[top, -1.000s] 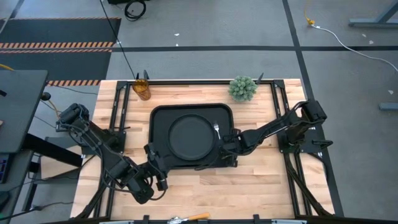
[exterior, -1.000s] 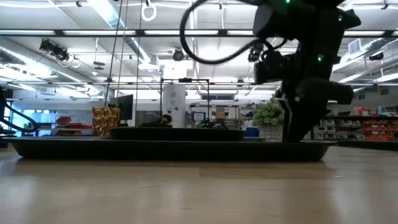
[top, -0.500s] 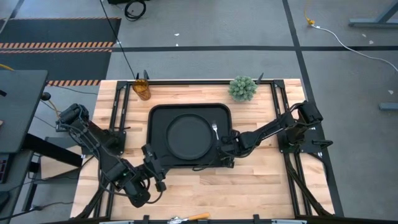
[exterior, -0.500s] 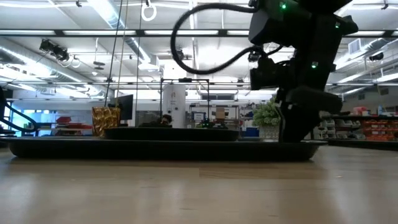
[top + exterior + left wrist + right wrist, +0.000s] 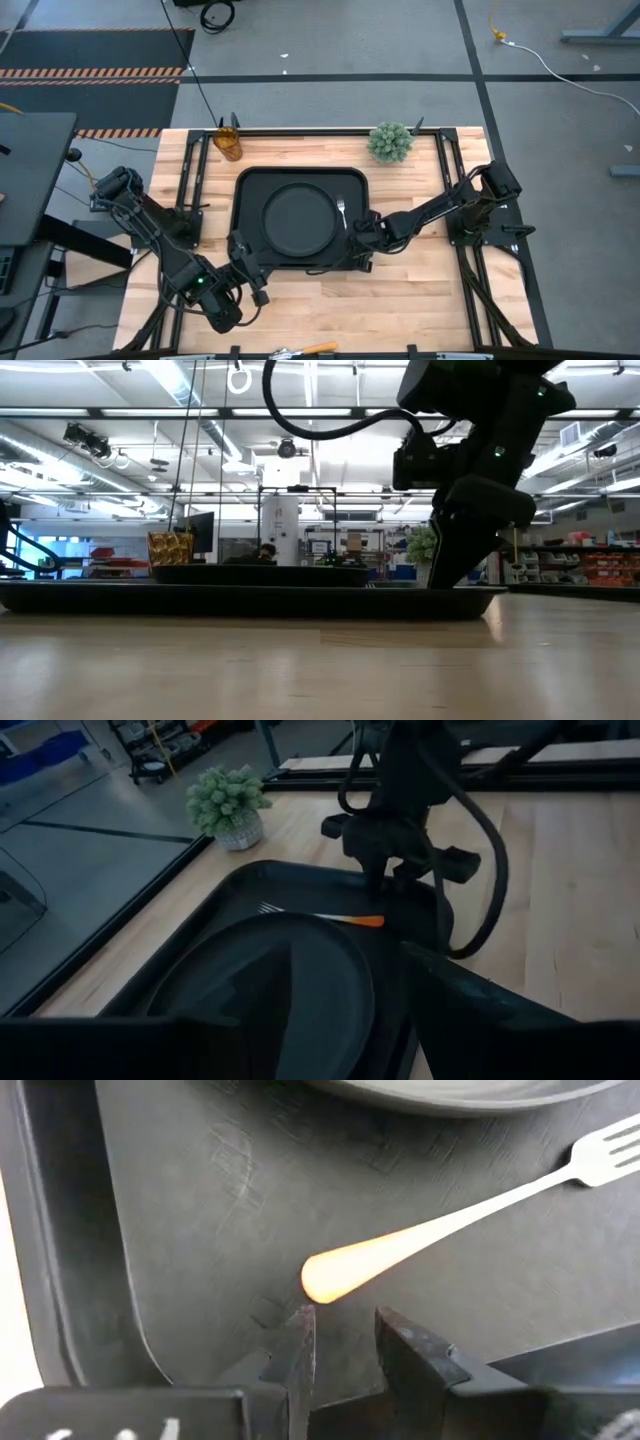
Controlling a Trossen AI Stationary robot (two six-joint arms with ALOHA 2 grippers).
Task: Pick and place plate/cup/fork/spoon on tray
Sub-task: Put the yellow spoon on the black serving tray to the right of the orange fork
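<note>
Right wrist view: fork [image 5: 470, 1205] handle tip just beyond right end effector [image 5: 340, 1342], slightly parted, empty.

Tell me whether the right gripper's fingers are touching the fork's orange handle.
Apart. The right wrist view shows the fingers just short of the fork's rounded handle end, with a thin strip of bare tray between them; nothing is held.

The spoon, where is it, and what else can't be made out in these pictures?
- Spoon: likely the orange-handled utensil at the near table edge, partly cut off by the high view's bottom edge.
- Left claw: high view, too small and dark to show how its fingers stand.
- Fork: right wrist view, tines cut off by the picture's edge.
- Plate: low view, only its rim shows above the tray wall.
- Cup: low view, base hidden behind the tray.
</note>
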